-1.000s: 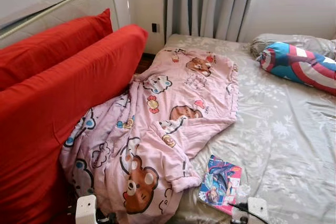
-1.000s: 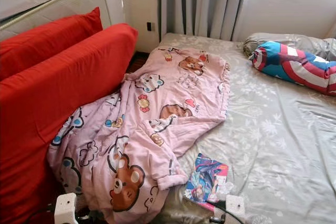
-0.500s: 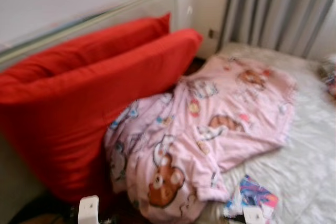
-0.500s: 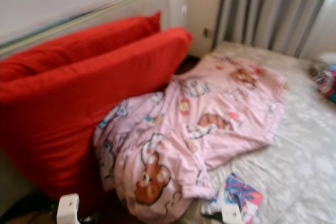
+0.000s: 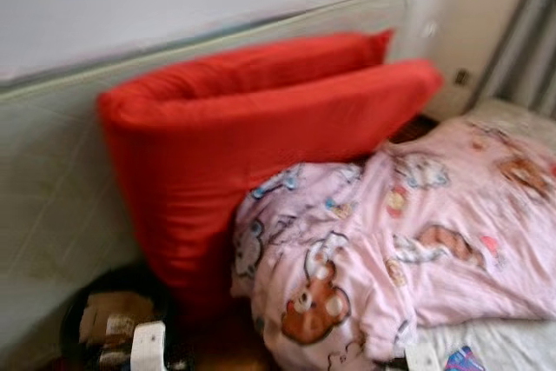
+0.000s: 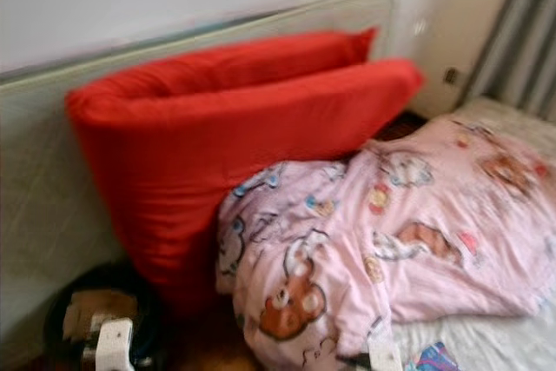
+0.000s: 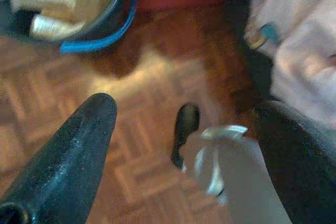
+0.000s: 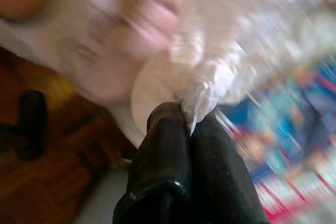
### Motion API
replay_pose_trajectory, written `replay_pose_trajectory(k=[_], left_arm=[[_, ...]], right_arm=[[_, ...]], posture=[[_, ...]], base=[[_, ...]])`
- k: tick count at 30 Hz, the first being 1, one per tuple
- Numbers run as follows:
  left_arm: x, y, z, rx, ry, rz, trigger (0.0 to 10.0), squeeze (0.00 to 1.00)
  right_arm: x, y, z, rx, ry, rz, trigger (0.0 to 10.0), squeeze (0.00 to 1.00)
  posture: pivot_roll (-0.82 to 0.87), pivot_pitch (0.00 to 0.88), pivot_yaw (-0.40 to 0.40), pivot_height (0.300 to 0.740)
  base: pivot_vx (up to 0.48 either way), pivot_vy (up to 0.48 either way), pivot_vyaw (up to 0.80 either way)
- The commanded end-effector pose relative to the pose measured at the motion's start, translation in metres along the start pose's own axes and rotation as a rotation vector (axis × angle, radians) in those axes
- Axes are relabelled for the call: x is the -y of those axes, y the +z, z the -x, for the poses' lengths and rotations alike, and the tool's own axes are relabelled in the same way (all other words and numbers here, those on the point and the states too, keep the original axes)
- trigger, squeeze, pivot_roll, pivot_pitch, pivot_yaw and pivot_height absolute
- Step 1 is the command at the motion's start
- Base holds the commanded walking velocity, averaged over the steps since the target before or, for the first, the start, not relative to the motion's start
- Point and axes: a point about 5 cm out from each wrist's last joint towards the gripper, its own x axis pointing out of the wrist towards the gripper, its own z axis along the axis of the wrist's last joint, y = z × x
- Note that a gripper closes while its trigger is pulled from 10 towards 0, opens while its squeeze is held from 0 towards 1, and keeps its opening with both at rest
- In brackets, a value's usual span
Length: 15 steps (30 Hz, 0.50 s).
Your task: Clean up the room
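Landmark: the red cushion [image 5: 261, 154], one long one folded double, stands on edge and leans on a pale upright panel [image 5: 52, 206] against the wall.
Blanket: one pink blanket [image 5: 408, 241] with bear prints is heaped just beside the red cushion, touching its front half, and spills over the near edge of the bed [image 6: 495, 349].
Bin: one dark round bin [image 5: 109, 323] with a blue rim [image 7: 94, 43] sits on the floor on the other side of the red cushion from the blanket, close to the pale panel; crumpled brown and pale rubbish lies inside.
Open room: bare wooden parquet floor [image 7: 131, 145] shows between the bin and the hanging blanket edge, below the red cushion; it is a narrow strip.
Book: a corner of one colourful book [image 5: 460, 361] lies on the bed sheet, past the blanket from the red cushion.
Left gripper [image 7: 181, 150]: fingers spread wide and holding nothing, it hangs over the parquet between bin and blanket.
Right gripper [image 8: 186, 124]: fingers pressed together, pinching one crumpled clear plastic wrapper [image 8: 205, 85] at the tips, beside the blanket edge and above the book.
Blur: all views are smeared, so fine detail cannot be told.
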Motion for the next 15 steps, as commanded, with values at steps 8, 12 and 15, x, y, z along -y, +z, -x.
replay_pose_trajectory(k=[8,12,15], left_arm=[[0.0046,0.0006,-0.0012,-0.018,-0.023,-0.037,10.0,0.0],[0.0048,0.0006,-0.0012,-0.018,-0.026,-0.039,10.0,0.0],[0.0039,-0.0002,-0.0009,-0.025,-0.033,-0.05,10.0,0.0]], right_arm=[[0.0078,-0.0076,0.0015,-0.031,-0.008,-0.03,10.0,0.0],[0.0079,-0.0076,0.0015,-0.029,-0.007,-0.041,10.0,0.0],[0.0064,-0.0088,0.0016,-0.033,-0.002,-0.042,10.0,0.0]], posture=[[0.03,0.0,-0.037,0.74],[0.03,0.0,-0.033,0.74],[0.03,0.0,-0.028,0.74]], base=[[0.0,0.0,0.07],[0.0,0.0,0.0],[0.0,0.0,0.0]])
